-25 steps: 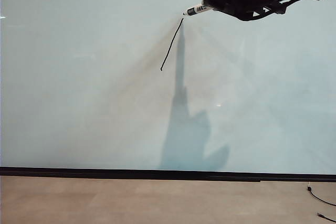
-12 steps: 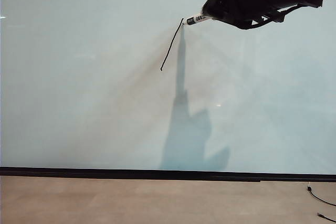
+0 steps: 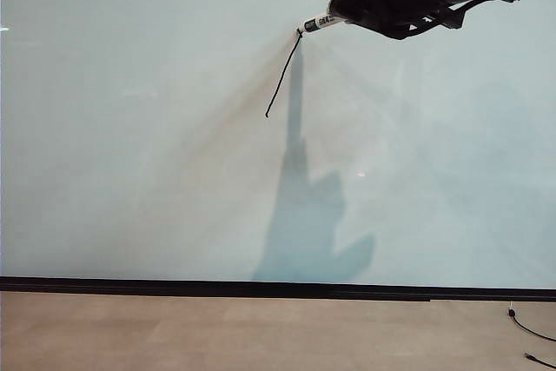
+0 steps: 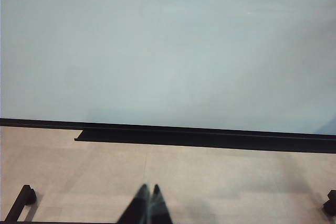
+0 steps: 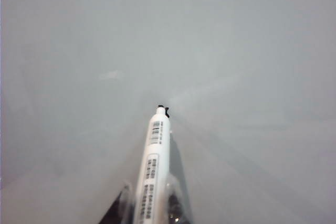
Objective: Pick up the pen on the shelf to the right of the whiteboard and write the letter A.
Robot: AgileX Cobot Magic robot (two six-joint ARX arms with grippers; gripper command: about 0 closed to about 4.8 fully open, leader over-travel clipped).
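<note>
The whiteboard fills the exterior view. Of the letter A, one slanted black stroke stands on it. My right gripper hangs at the upper right, shut on the pen, a white barrel with a dark label. The pen's black tip meets the stroke's upper end. In the right wrist view the pen sticks out between the fingers of the right gripper against the whiteboard. My left gripper is shut and holds nothing, low over the floor facing the whiteboard. The shelf is out of view.
A black strip runs along the board's lower edge above the tan floor. Thin cables lie on the floor at the right. In the left wrist view a black ledge and dark stand feet show.
The right gripper has shifted slightly left with the pen. The tip, just off the stroke's top a second ago, now rests on it. The arm's shadow moved left too.
</note>
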